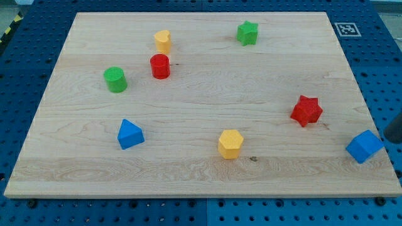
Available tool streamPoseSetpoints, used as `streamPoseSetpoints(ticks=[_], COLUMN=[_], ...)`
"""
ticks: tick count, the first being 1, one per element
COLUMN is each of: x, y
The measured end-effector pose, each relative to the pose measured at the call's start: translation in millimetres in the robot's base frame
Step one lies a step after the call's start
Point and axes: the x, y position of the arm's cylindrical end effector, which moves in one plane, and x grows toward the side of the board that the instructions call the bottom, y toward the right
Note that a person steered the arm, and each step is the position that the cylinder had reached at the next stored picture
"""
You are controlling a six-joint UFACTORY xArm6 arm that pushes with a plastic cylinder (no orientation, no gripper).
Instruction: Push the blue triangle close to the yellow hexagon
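I see the wooden bench [201,94] from above, with eight blocks spread over it. At the view's right edge a dark shape [396,129] pokes in, just beside the blue cube [364,146]; it may be my gripper, but it is cut off by the frame, so I cannot tell where my tip sits or whether it touches the cube. The end effector is a gripper with fingers that open and close, and it holds nothing that I can see.

The blue triangle [130,134] lies in the lower left part of the bench. The yellow hexagon [230,144] lies near the bottom centre, to the view's right of the triangle and well apart from it, with bare wood between them.

Toward the view's top left, a red cylinder [160,66] stands just below a second yellow block [163,41], whose shape I cannot make out for certain. A green cylinder [115,80] stands to the left of the red one. A green star [247,32] sits near the top centre. A red star [306,110] sits at the right, above and to the left of the blue cube.
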Motion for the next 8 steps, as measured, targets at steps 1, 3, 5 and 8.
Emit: streamPoseSetpoints(ticks=[1, 3, 5, 8], x=[1.2, 20.7, 45.1, 78.5], y=[0.0, -54.3, -49.0, -189.0])
